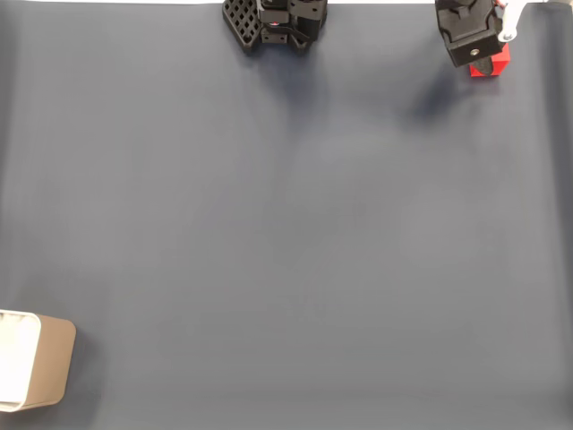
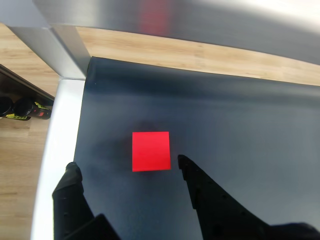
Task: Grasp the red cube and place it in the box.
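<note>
well, step: the arm is lining up over the red cube (image 2: 150,151) for a grasp; nothing is lifted yet, so this looks like the very start of the task.
cube: it sits flat on the dark mat (image 1: 286,224), at the top right edge in the fixed view, partly hidden under the arm's black wrist block (image 1: 469,34); in the wrist view it shows as one clean square face, near the mat's left border.
gripper: the gripper (image 2: 127,167) is spread wide and holds nothing; the left fingertip (image 2: 71,172) stands well clear of the cube, while the right fingertip (image 2: 183,162) is just beside the cube's lower right corner, apparently not touching.
alignment: the cube lies closer to the right finger than the left, so i'd shift a touch toward the right of the wrist view to centre it before closing.
descent: i'd come down until the fingers flank the cube's sides, keeping the right tip from nudging it.
closing: squeeze on two flat opposite faces, squarely, so the cube doesn't twist out.
risk: the cube is near the mat's edge, with the pale table rim (image 2: 55,130) just beyond; a bump could push it off the mat.
box: the box (image 1: 36,360) waits at the lower left corner of the fixed view, well apart from the cube, so a long carry follows.
</note>
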Tool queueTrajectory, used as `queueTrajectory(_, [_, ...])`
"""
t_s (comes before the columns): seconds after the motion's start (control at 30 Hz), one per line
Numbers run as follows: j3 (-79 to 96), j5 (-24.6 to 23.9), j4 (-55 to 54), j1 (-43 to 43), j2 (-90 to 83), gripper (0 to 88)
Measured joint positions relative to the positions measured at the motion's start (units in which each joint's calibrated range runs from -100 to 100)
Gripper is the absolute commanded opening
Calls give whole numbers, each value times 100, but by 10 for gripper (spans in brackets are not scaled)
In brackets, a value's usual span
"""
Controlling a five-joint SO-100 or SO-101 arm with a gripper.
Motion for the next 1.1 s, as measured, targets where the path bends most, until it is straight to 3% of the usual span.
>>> queueTrajectory(1.1, [-497,-171,-80,-156,608,442])
